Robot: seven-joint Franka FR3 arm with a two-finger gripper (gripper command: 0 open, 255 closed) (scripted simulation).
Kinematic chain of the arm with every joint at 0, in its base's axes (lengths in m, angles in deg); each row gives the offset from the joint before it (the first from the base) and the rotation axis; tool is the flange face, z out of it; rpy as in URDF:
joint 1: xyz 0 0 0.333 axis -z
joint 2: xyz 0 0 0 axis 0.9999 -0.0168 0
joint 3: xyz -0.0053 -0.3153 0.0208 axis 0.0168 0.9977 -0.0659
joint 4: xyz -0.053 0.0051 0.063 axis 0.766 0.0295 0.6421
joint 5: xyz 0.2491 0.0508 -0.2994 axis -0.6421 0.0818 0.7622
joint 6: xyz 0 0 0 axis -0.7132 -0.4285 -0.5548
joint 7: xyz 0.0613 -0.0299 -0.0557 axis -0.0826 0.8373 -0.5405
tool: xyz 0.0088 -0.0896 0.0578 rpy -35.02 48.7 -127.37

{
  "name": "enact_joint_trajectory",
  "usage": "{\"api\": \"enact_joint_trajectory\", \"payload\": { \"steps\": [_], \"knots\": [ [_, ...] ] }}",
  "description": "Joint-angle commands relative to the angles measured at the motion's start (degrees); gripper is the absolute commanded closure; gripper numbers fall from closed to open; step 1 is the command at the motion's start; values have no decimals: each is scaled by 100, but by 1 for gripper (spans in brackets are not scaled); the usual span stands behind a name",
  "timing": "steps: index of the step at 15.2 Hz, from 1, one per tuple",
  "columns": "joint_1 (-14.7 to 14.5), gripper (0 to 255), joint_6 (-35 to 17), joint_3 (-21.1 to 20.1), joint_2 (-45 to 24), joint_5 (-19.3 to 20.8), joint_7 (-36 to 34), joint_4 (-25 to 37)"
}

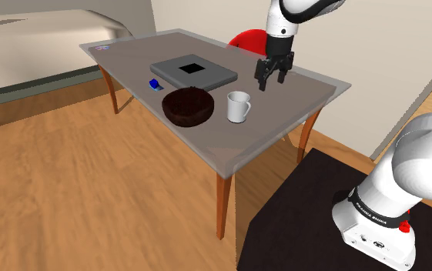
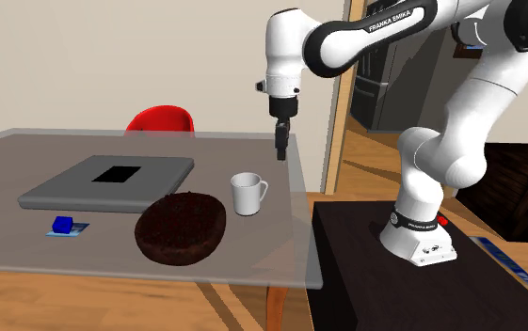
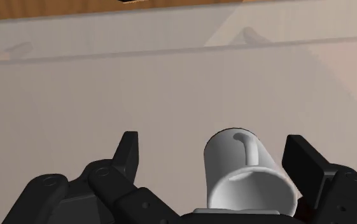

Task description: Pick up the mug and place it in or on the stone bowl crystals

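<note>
smooth mug (image 1: 239, 106), rough-textured bowl (image 1: 187, 105)

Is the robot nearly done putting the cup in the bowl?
Not yet. Done: nothing; the white mug stands on the grey table beside the dark brown round bowl, not in it. In hand: the black gripper hovers open close to the mug, which the wrist view shows between the fingers, untouched. Left: lower, close on the mug, lift it and set it in the bowl.

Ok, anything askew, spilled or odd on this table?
Nothing stands out. The white mug stands upright beside the dark brown bowl, not touching it; nothing is spilled on the table. The gripper hangs open above it.
</note>
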Motion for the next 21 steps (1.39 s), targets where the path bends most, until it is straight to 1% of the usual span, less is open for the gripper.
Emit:
{"api": "enact_joint_trajectory", "payload": {
  "steps": [1, 5, 8, 15, 21],
  "knots": [
    [-13, 0, -329, 80, -419, -122, 77, 135],
    [-41, 0, -790, 211, -1295, -433, 278, 611],
    [-47, 0, -1043, 278, -1939, -708, 453, 1033],
    [-60, 0, -1573, 262, -2172, -765, 491, 733],
    [-61, 0, -1617, 261, -2193, -770, 494, 711]
  ]
}}
